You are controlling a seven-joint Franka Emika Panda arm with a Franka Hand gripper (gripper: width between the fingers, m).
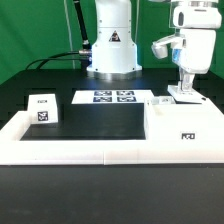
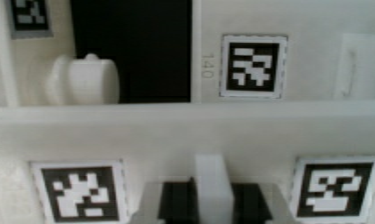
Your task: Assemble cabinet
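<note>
One marker board (image 1: 112, 97) with four tags lies on the black table (image 1: 100, 122), and everything here is placed from it. To the exterior view's right of it and a little nearer the camera sits one cabinet body (image 1: 180, 122), a large white box with a single tag on its near face. To the exterior view's left of the marker board stands one small white panel (image 1: 42, 108) with two tags, well apart from the box. Behind the marker board rises the arm's one white base (image 1: 112, 45).

There is one gripper (image 1: 183, 91), down at the far edge of the cabinet body on the exterior view's right of the marker board. In the wrist view its dark pads (image 2: 171, 203) stand close together, only a narrow gap apart, and a thin white strip (image 2: 210, 178) fills that gap — clamped edge-on between them. That view also shows four tags on white faces, one of them cut off at the picture's edge, and one rounded white knob (image 2: 86, 80).

The hand hangs straight down, wrist vertical — the arm reaches it from above.
</note>
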